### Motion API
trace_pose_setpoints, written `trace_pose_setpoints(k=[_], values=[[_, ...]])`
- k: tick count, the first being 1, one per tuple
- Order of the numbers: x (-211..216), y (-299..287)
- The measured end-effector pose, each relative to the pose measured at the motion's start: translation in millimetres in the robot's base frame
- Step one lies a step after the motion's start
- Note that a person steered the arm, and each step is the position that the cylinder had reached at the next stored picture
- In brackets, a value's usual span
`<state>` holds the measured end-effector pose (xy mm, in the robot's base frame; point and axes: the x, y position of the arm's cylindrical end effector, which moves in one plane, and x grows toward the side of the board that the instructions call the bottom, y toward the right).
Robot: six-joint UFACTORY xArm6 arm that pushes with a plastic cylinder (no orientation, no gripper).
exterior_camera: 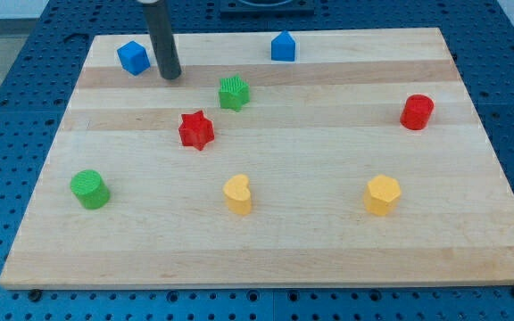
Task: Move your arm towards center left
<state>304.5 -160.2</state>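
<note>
My tip is at the end of the dark rod, near the top left of the wooden board. It stands just right of the blue cube, apart from it. The green star is to the tip's right and slightly below. The red star is below the tip. The green cylinder sits at the left, well below the tip.
A blue triangular block sits at the top middle. A red cylinder is at the right. A yellow heart and a yellow hexagon lie in the lower half. Blue perforated table surrounds the board.
</note>
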Motion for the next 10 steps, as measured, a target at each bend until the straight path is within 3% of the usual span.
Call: trace_pose_setpoints(k=[5, 10], values=[[49.9, -49.3], [55.2, -144.6]])
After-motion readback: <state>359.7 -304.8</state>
